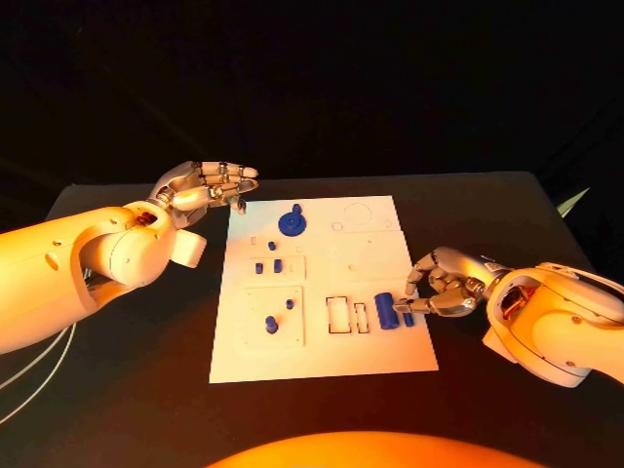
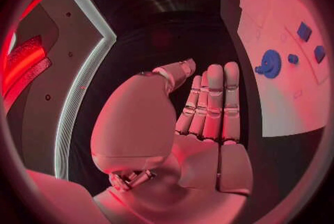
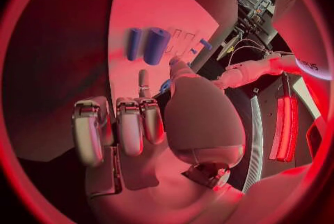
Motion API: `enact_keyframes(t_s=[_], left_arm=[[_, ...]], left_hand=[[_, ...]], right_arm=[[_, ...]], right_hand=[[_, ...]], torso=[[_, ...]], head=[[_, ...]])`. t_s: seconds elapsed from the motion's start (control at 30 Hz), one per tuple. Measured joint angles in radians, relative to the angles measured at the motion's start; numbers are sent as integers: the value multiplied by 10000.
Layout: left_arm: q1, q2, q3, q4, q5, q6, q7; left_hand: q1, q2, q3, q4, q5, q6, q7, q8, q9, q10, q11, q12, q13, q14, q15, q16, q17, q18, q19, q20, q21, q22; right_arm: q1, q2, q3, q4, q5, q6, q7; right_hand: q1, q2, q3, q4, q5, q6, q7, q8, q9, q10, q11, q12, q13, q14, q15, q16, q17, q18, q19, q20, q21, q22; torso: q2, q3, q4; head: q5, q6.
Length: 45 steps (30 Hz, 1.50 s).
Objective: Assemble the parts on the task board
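Note:
The white task board lies mid-table. On it are a blue gear, small blue blocks, two more blue pieces and two blue cylinders beside rectangular slots. My left hand hovers at the board's far left corner, fingers straight and side by side, palm empty. My right hand sits at the board's right edge just beside the cylinders, fingers loosely bent, one pointing at them, holding nothing.
Black table surrounds the board on every side. Circular outlines mark the board's far right part. Cables trail under my left arm.

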<state>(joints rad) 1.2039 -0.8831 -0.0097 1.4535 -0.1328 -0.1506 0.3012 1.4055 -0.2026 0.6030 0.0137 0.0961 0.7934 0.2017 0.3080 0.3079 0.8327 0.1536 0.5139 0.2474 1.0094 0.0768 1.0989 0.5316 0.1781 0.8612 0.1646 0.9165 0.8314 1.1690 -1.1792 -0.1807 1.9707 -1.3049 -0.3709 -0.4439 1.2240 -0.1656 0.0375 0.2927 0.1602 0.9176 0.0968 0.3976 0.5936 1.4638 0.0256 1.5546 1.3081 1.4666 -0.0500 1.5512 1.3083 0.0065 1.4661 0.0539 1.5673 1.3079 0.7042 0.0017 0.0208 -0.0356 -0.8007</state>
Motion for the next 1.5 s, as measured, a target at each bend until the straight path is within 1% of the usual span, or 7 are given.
enact_keyframes(t_s=[0.3,0.7,1.17,1.3,1.37,1.43,1.5], left_arm=[[-1,-17,-2,29,0,3,0],[-1,-20,-2,27,1,16,-4],[-1,-35,-4,40,1,49,-8],[-1,-41,-4,46,2,63,-8],[-1,-46,-4,51,2,71,-8],[-1,-57,-4,53,2,80,-9],[-1,-63,-4,54,2,85,-10]], left_hand=[[0,0,-1,1,0,0,0,0,0,0,0,0,0,0,0,0,0,0,0,0,-9,0],[0,0,-29,28,0,0,0,0,0,0,0,0,0,0,0,0,1,1,0,0,-38,-12],[0,0,-28,28,0,0,0,36,0,-37,37,0,0,0,0,0,1,1,0,0,-38,-11],[0,0,-28,28,0,0,0,36,0,-37,37,0,-11,0,0,0,-9,1,0,0,-38,-22],[0,0,-28,28,0,0,0,36,0,-37,37,0,-11,0,0,0,-9,0,0,0,-38,-22],[0,0,-28,28,0,0,0,36,0,-37,37,0,-11,0,0,0,-8,0,0,0,-38,-22],[0,0,-28,28,0,0,0,36,0,-37,37,0,-11,0,0,0,-8,1,0,0,-38,-22]], right_arm=[[-287,411,-13,-172,-369,72,-372],[-371,829,-11,-327,-598,65,-566],[-603,1365,-2,-783,-924,100,-658],[-653,1513,22,-879,-1059,97,-707],[-667,1566,31,-901,-1119,85,-730],[-680,1617,36,-916,-1180,66,-758],[-687,1639,37,-924,-1222,53,-777]], right_hand=[[-148,148,-165,25,0,32,-32,0,35,36,-36,0,-1,0,0,0,-1,0,0,0,0,-1],[-210,210,-194,-2,0,33,-31,0,49,35,-36,0,-3,0,-1,0,-2,1,0,0,-1,-2],[-251,249,-193,-1,-1,65,-63,0,66,34,-37,0,-5,0,-1,0,-4,1,0,0,-2,-4],[-251,249,-193,-1,-1,71,-62,88,129,34,-37,0,-5,0,0,0,-4,2,0,0,-4,-4],[-291,292,-194,-2,-1,105,-29,122,129,34,-37,0,-5,0,-1,0,-5,2,0,0,-8,-4],[-250,334,-193,-1,24,154,-75,119,129,34,-37,0,-5,0,-1,0,-5,2,0,0,-8,-5],[-209,372,-194,-1,116,171,-59,86,129,34,-37,0,-5,0,-1,0,-5,2,0,0,-8,-5]], torso=[[6,12,7],[7,17,7],[4,12,4],[4,12,8],[4,12,12],[4,10,12],[4,6,9]], head=[[29,-38],[72,-52],[104,-75],[91,-83],[86,-85],[81,-90],[81,-95]])
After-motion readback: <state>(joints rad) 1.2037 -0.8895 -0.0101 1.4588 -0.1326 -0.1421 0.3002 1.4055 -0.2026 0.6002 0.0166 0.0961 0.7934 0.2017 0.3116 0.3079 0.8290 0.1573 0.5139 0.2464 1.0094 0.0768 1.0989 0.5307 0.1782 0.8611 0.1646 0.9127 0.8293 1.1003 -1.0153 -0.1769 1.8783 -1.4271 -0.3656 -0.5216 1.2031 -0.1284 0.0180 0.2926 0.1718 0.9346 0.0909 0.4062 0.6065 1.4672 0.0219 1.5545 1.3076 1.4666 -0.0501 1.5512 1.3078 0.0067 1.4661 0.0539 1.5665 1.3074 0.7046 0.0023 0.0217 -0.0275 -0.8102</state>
